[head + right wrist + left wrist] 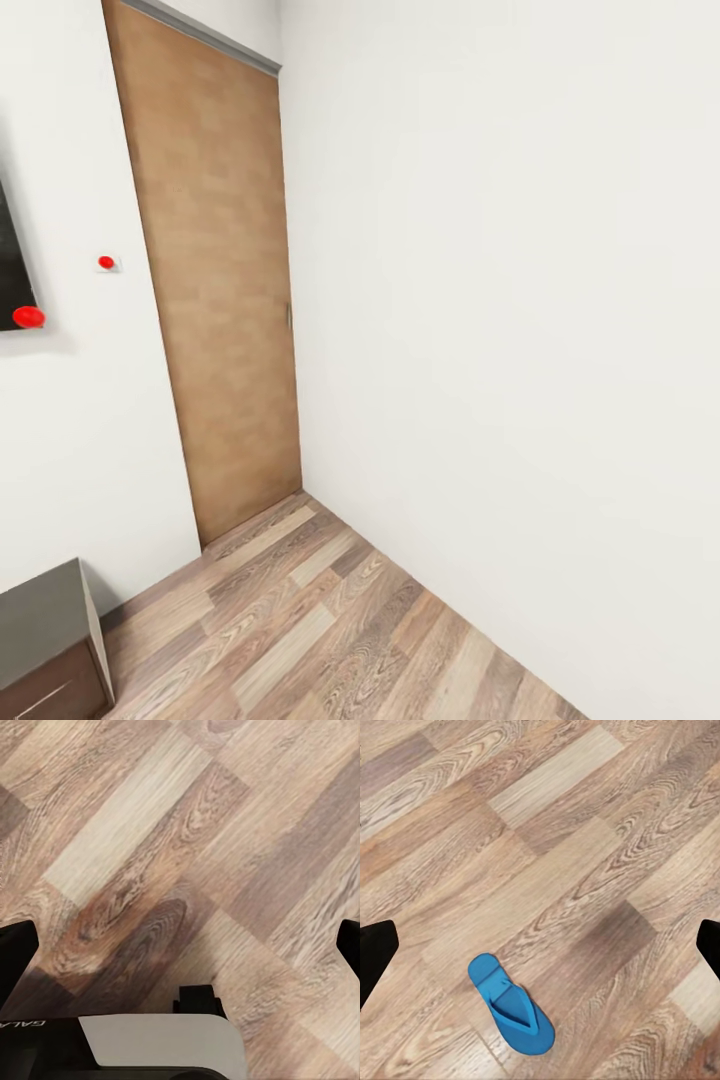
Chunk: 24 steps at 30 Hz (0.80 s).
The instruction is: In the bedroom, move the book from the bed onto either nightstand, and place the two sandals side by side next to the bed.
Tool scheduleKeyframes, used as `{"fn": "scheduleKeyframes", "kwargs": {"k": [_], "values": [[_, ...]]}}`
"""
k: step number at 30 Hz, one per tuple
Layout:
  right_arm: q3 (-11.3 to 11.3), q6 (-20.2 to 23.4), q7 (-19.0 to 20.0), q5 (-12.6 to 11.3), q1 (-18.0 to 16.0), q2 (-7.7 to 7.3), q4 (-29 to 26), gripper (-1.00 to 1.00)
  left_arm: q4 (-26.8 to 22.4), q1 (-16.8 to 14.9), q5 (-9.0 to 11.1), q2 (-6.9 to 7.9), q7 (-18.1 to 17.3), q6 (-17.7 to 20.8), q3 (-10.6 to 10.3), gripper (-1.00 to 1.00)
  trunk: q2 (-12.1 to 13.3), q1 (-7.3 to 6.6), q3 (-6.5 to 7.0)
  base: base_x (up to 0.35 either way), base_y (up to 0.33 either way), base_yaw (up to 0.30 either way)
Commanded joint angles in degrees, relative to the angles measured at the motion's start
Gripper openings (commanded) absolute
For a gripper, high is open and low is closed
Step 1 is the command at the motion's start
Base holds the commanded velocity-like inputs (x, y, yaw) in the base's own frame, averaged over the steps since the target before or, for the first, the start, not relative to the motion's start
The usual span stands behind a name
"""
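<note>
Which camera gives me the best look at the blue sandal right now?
The left wrist view: one blue sandal lies strap-up on the wood floor, whole and unobstructed, between the open left gripper's fingertips. The head view faces a brown door and white walls; the right wrist view looks down at bare planks.

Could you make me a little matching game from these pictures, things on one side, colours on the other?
Things:
1. Flat flip-flop sandal lying on the wood-plank floor
2. Plain closed door in the room's corner
3. Round knob on the dark panel at the wall
4. Bare wall beside the door

Colours:
A. red
B. white
C. bright blue
D. light brown

Pairs: 1-C, 2-D, 3-A, 4-B
</note>
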Motion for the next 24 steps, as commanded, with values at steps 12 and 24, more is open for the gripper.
{"fn": "scheduleKeyframes", "kwargs": {"k": [12, 24], "values": [[-0.11, -0.07, 0.01, 0.03, -0.02, 0.02, 0.00, 1.00, 0.00, -0.02, 0.00, -0.01, -0.01, -0.11, 0.11, 1.00, -0.03, 0.02, -0.06, 0.103, 0.000, 0.007], [-0.10, -0.07, 0.01, 0.06, -0.02, 0.02, 0.00, 1.00, 0.00, -0.02, 0.00, -0.01, 0.08, -0.11, 0.05, 1.00, -0.03, 0.02, -0.06, 0.062, -0.066, 0.000]]}}
